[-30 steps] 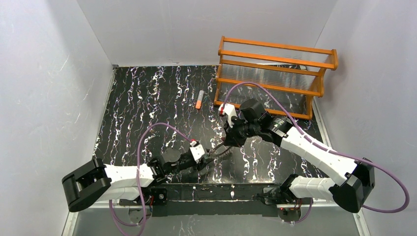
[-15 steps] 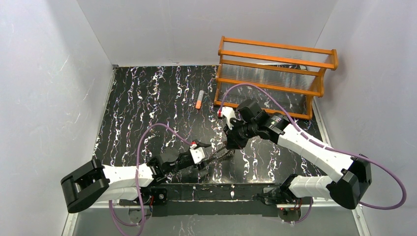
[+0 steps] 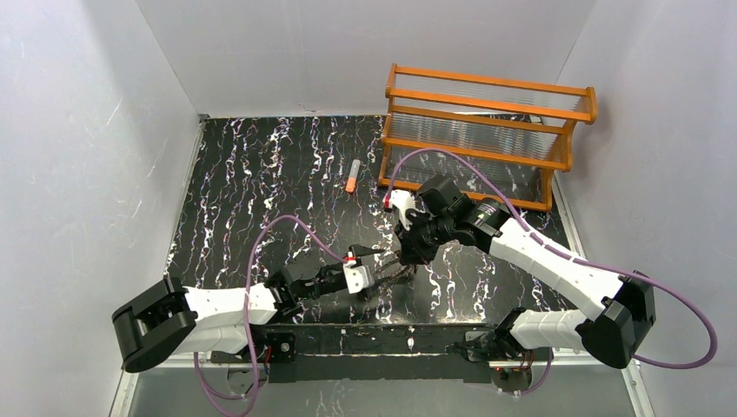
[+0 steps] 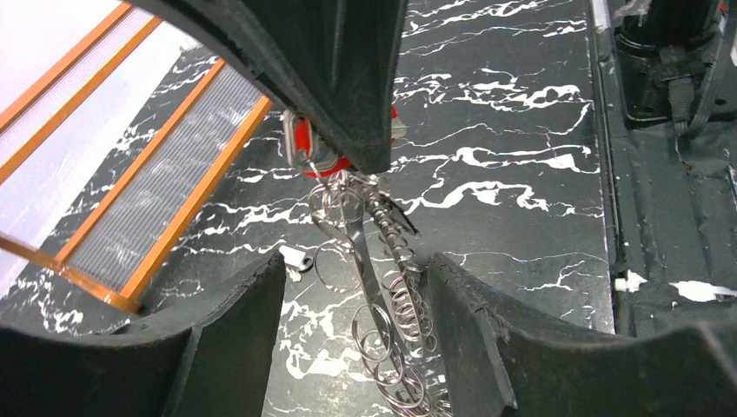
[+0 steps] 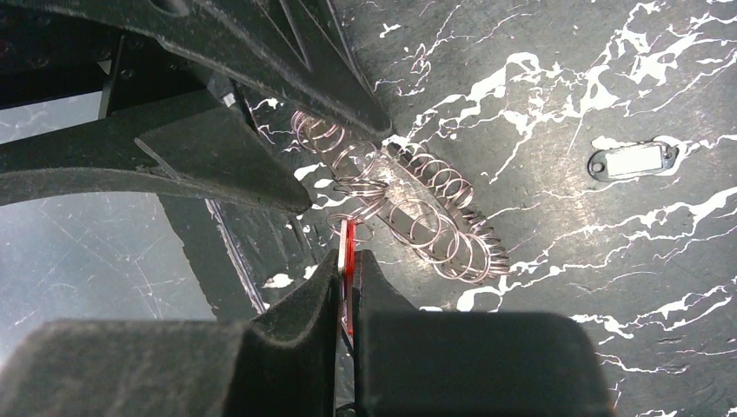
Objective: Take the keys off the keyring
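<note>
The keyring [image 4: 387, 304] is a bunch of silvery wire rings strung along a dark strip, hanging low over the marble table. My left gripper [image 4: 355, 282] is open, and the rings lie between its fingers, closer to the right-hand one. My right gripper [image 5: 348, 261] is shut on a red key [image 5: 346, 236] at the top end of the keyring [image 5: 430, 217]. From above, both grippers meet at the keyring [image 3: 396, 271], the left gripper [image 3: 372, 278] low and the right gripper [image 3: 407, 256] just above. A dark-and-white key [image 5: 632, 161] lies loose on the table.
An orange wooden rack [image 3: 487, 130] stands at the back right. An orange-and-grey tube [image 3: 352, 176] lies on the table [image 3: 261, 174] left of the rack. The arms' base rail [image 4: 669, 174] runs along the near edge.
My left gripper has opened wider and slid right, so its fingers now flank the rings. My right gripper stayed shut on the red key and barely moved.
</note>
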You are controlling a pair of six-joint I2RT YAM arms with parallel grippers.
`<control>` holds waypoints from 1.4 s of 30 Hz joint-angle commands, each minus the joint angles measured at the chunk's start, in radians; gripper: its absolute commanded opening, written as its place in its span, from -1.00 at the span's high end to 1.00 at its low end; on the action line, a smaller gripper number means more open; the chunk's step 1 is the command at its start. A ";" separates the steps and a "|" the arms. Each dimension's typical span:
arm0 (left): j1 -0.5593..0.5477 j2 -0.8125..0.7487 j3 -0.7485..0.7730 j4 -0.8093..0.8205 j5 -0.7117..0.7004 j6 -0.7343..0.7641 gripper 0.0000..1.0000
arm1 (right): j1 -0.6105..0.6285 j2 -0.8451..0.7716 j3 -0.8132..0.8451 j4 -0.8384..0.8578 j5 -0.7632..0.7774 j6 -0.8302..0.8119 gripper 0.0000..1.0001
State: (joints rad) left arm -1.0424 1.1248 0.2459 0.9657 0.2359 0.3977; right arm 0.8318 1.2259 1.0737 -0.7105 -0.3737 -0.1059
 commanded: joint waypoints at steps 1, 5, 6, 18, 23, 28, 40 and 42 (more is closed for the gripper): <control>0.012 0.019 0.054 0.013 0.092 0.088 -0.19 | 0.001 -0.007 0.053 -0.023 -0.036 -0.029 0.97; 0.029 0.049 0.084 0.001 0.127 0.118 -0.20 | 0.003 -0.002 0.054 -0.033 -0.045 -0.042 0.97; 0.034 0.053 0.090 -0.001 0.134 0.125 -0.19 | 0.004 -0.001 0.055 -0.036 -0.046 -0.045 0.97; 0.054 0.098 0.144 -0.051 0.233 0.170 -0.02 | 0.006 0.004 0.055 -0.037 -0.053 -0.054 0.97; 0.054 0.109 0.156 -0.068 0.257 0.183 0.09 | 0.006 0.006 0.055 -0.037 -0.068 -0.058 0.97; 0.053 0.119 0.171 -0.071 0.277 0.188 0.14 | 0.008 0.004 0.061 -0.045 -0.079 -0.064 0.97; 0.053 0.146 0.171 -0.080 0.261 0.159 0.58 | 0.009 -0.028 0.059 -0.046 -0.034 -0.069 0.97; 0.053 0.139 0.167 -0.079 0.253 0.148 0.69 | 0.009 -0.039 0.053 -0.046 -0.024 -0.070 0.97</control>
State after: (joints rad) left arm -0.9901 1.2770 0.4034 0.9047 0.4923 0.5613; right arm 0.8349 1.2308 1.0847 -0.7696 -0.4129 -0.1623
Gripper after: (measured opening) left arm 0.225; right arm 0.120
